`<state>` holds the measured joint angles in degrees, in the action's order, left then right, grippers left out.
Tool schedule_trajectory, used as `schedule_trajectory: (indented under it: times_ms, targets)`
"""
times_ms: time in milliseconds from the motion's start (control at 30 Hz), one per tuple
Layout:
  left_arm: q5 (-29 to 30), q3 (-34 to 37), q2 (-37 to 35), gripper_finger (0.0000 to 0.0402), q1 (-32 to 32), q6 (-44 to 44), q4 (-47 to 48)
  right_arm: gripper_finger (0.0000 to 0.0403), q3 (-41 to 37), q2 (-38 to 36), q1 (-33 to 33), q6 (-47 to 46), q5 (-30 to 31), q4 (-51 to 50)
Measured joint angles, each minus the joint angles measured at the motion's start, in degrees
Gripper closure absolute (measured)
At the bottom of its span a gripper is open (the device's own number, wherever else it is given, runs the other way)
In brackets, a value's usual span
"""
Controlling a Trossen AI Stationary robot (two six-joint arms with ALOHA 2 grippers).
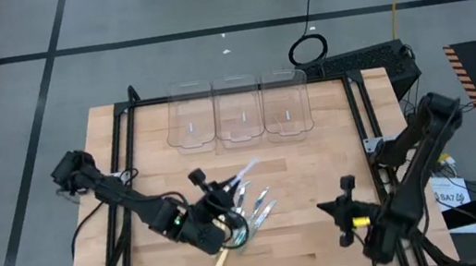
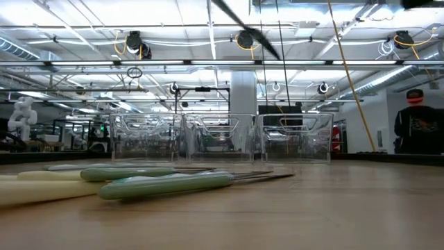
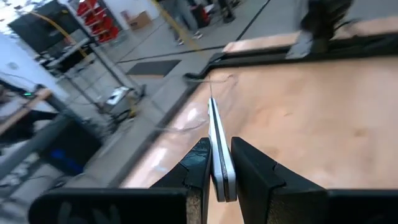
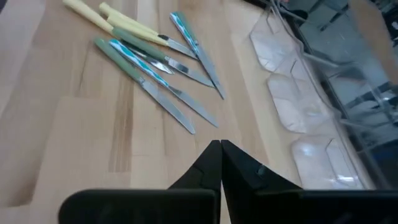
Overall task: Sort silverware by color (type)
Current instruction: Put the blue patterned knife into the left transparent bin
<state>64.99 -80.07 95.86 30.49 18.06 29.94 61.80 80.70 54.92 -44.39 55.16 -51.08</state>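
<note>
My left gripper [image 1: 221,197] is above the table's near middle, shut on a slim utensil with a pale bluish handle [image 3: 219,163]. Its thin silvery blade [image 3: 211,109] points away toward the bins. The other silverware lies in a loose pile [image 1: 251,213] just right of that gripper. In the right wrist view these are knives with green [image 4: 127,59], pale yellow [image 4: 118,23] and blue-tinted [image 4: 181,28] handles, lying flat on the wood. My right gripper [image 1: 347,203] is shut and empty at the near right [image 4: 221,152]. My left gripper pinches the utensil's handle [image 3: 221,180] between its two fingers [image 3: 198,167]. The utensil runs along the fingers and sticks out forward past their tips. It is lifted clear of the table, its blade [image 1: 248,167] slanting toward the far right.
Three clear plastic bins [image 1: 239,110] stand side by side at the table's far middle, also in the low view [image 2: 222,137]. Bare wood lies between pile and bins. A person stands beyond the table at the low view's right edge [image 2: 416,121].
</note>
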Motion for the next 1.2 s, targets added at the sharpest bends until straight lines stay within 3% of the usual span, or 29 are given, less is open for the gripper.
schedule_trajectory:
  times_ms: [233, 800, 1200]
  targets:
    - [0.9, 0.0, -0.4, 0.0344, -4.2, 6.3, 15.1, 0.0403, -8.6, -7.7, -5.2, 1.2, 0.0, 7.7]
    - [4.4, 0.0, -0.4, 0.0344, -6.7, 31.3, 48.6, 0.0403, -8.9, -7.9, -13.7, 8.3, -3.1, 18.1]
    - [3.5, 0.0, -0.4, 0.0344, -7.0, 38.7, 54.3, 0.0403, -8.9, -6.4, -14.4, 9.8, -3.4, 18.2]
